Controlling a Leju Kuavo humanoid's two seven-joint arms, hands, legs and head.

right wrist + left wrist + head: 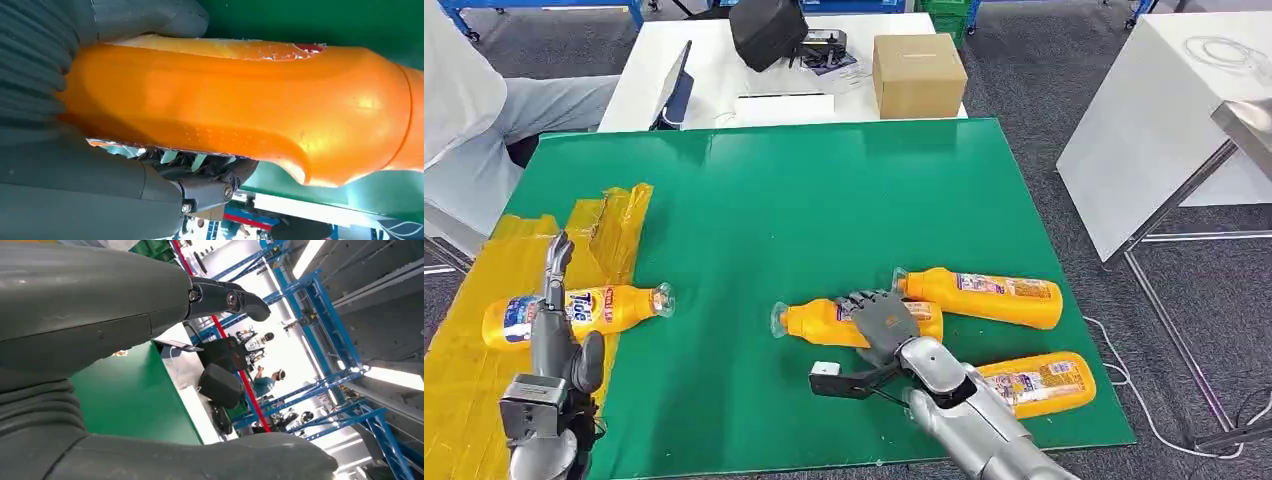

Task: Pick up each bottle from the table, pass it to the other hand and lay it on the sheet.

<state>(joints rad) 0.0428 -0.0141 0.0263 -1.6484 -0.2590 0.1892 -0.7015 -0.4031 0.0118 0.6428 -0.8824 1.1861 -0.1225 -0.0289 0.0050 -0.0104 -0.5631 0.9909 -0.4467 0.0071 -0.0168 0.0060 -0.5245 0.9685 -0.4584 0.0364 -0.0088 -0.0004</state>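
Several orange bottles lie on the green table. My right hand grips the middle bottle, which lies flat with its cap to the left. In the right wrist view the thumb and fingers of that hand wrap around the bottle's orange body. Two more bottles lie to the right, one behind and one nearer the front edge. A labelled bottle lies on the yellow sheet at the left. My left hand is raised just in front of it, fingers spread and empty.
Behind the green table stands a white table with a cardboard box, a black bag and a dark tablet. A person sits at the far left. Another white table stands at the right.
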